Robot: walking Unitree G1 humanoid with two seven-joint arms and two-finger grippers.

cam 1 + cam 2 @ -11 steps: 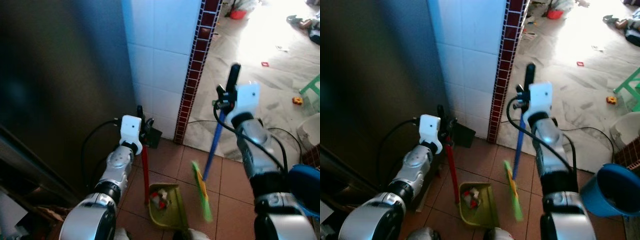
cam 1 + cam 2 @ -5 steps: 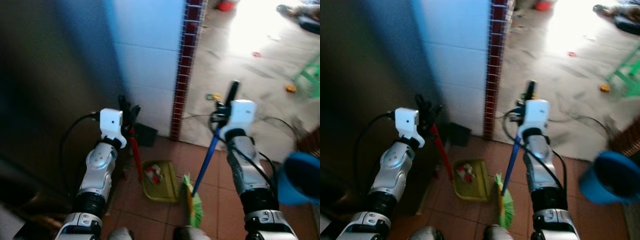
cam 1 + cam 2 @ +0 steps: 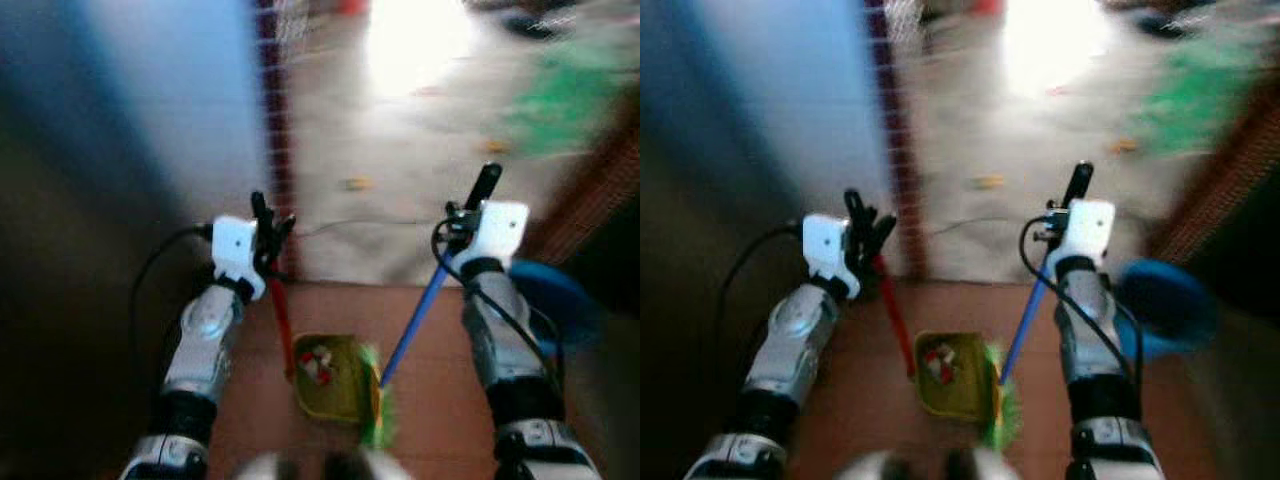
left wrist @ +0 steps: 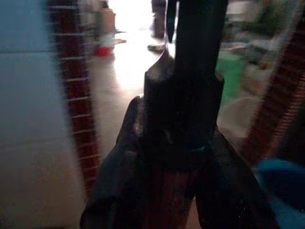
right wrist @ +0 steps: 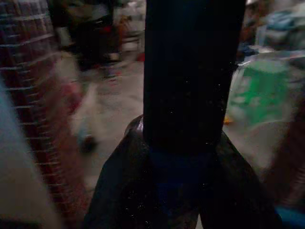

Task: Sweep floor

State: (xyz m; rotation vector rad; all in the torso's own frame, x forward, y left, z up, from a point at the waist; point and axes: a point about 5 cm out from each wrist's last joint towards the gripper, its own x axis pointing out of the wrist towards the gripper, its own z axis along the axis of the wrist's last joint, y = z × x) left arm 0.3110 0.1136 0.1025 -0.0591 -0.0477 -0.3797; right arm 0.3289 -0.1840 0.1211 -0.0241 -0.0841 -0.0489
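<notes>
My left gripper (image 3: 268, 228) is shut on the red handle (image 3: 282, 320) of a yellow-green dustpan (image 3: 335, 382) that sits on the brown tile floor with bits of rubbish in it. My right gripper (image 3: 467, 215) is shut on the blue broom handle (image 3: 415, 318), whose black top end (image 3: 486, 185) sticks up above the wrist. The green broom head (image 3: 374, 400) rests right against the dustpan's right edge. In the left wrist view the fingers (image 4: 119, 162) clamp the dark red handle (image 4: 167, 195). In the right wrist view the fingers (image 5: 119, 176) clamp the blue handle (image 5: 181, 176).
A pale tiled wall with a dark red tile strip (image 3: 275, 120) stands ahead on the left. Beyond it lies a bright grey concrete floor (image 3: 400, 150) with small litter. A blue bucket (image 3: 550, 300) sits by my right arm. A cable (image 3: 340, 225) trails across the threshold. The picture is blurred.
The camera has swung right, so the wall slid left. The broom head now lies against the dustpan's right edge. Both grippers keep their hold.
</notes>
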